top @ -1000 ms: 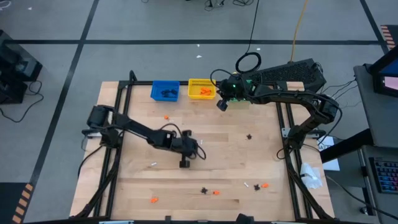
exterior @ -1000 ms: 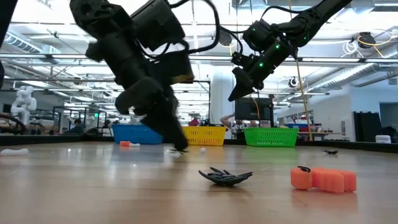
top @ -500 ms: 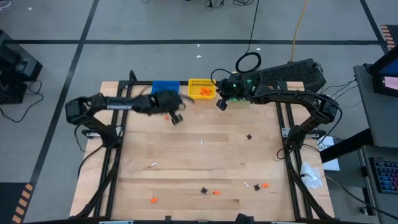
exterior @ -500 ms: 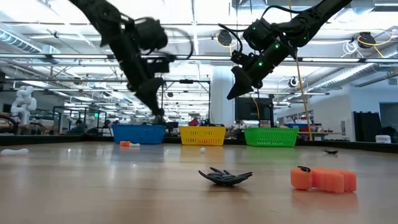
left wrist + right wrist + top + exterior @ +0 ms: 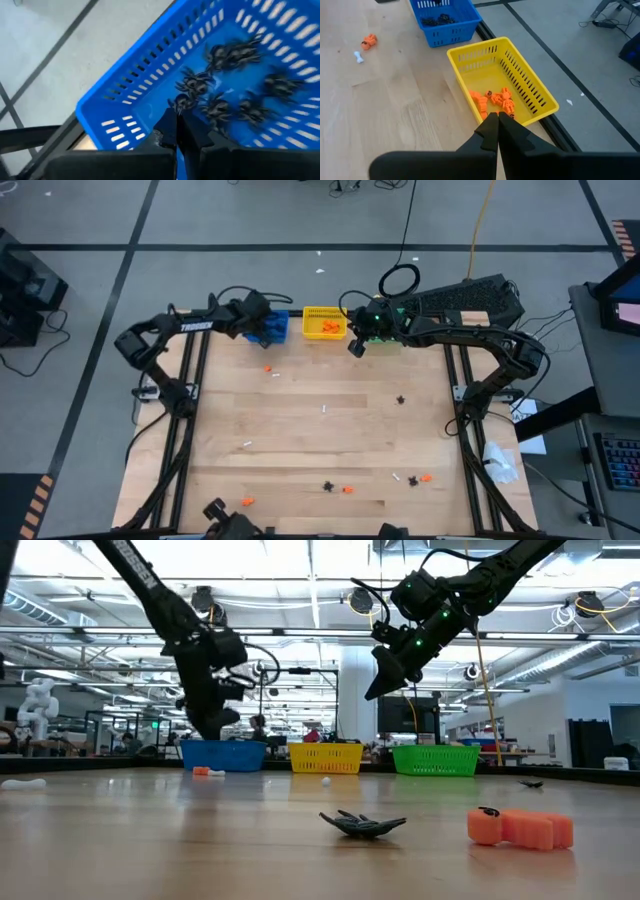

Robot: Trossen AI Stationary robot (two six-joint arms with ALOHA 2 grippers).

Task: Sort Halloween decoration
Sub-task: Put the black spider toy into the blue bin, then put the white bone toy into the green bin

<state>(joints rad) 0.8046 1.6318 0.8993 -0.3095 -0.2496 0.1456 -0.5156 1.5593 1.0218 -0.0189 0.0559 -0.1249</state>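
My left gripper (image 5: 266, 326) hangs shut over the blue bin (image 5: 145, 105), which holds several black spidery trinkets (image 5: 235, 52). A small black spider (image 5: 180, 102) sits right at its fingertips. My right gripper (image 5: 356, 348) hovers shut and empty above the yellow bin's near rim (image 5: 520, 122). Orange trinkets (image 5: 496, 99) lie in that bin. Loose trinkets rest on the wooden table: orange (image 5: 267, 367), black (image 5: 400, 398), white (image 5: 325, 408), and more near the front edge (image 5: 347, 489). My left gripper pinches the small black spider (image 5: 180, 102) at the very ends of its two fingers (image 5: 170, 125). They slant down from the table's left side. The spider hangs clear above the blue bin's floor. The fingers hide which part of it they grip.
Blue (image 5: 225, 754), yellow (image 5: 326, 757) and green (image 5: 435, 759) bins stand in a row along the far edge. A black spider (image 5: 362, 823) and an orange piece (image 5: 520, 827) lie close to the low camera. Bare wood spans the table's middle.
My left gripper has swung from the table's middle toward the far-left, rising a little and rolling. It now stands over the blue bin and has stayed shut throughout. A white trinket shows where the arm had covered the table.
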